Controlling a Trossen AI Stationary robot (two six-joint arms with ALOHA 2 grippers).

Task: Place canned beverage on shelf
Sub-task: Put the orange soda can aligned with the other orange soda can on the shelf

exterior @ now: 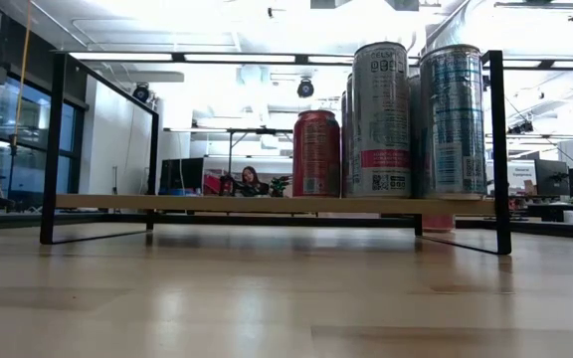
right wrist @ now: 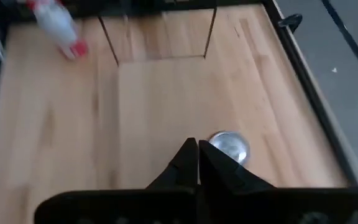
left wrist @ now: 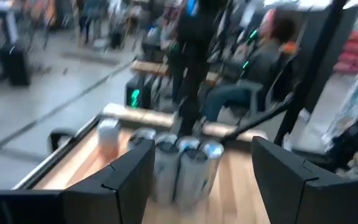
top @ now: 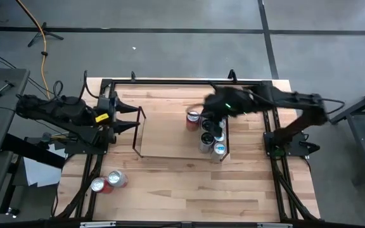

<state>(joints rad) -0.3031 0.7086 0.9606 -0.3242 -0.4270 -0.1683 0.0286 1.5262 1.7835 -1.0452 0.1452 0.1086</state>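
1. Tabletop [top: 189, 183] of pale wood planks is filling most of the high view, with grey floor lying beyond its far edge; the low view is showing a bright room with tables behind it.
2. Shelf [top: 170, 136] is sitting mid-table, its board running left to right between thin black wire frames.
3. Right arm is reaching in from the right, partly hiding the cans at the shelf's right end in the high view; the right gripper [right wrist: 197, 163] is hanging with its fingers pressed together and holding nothing, over a silver can top [right wrist: 229, 147].
4. Left gripper [top: 132, 118] is waiting just left of the shelf with its fingers parted and nothing between them.
5. Tall cans [exterior: 416, 121] are standing upright in a cluster at the shelf's right end; their exact count is hard to tell.
6. Red can [exterior: 316, 153] is standing upright just left of that cluster.
7. Two loose cans [top: 108, 181] are standing on the tabletop at the near left, off the shelf.
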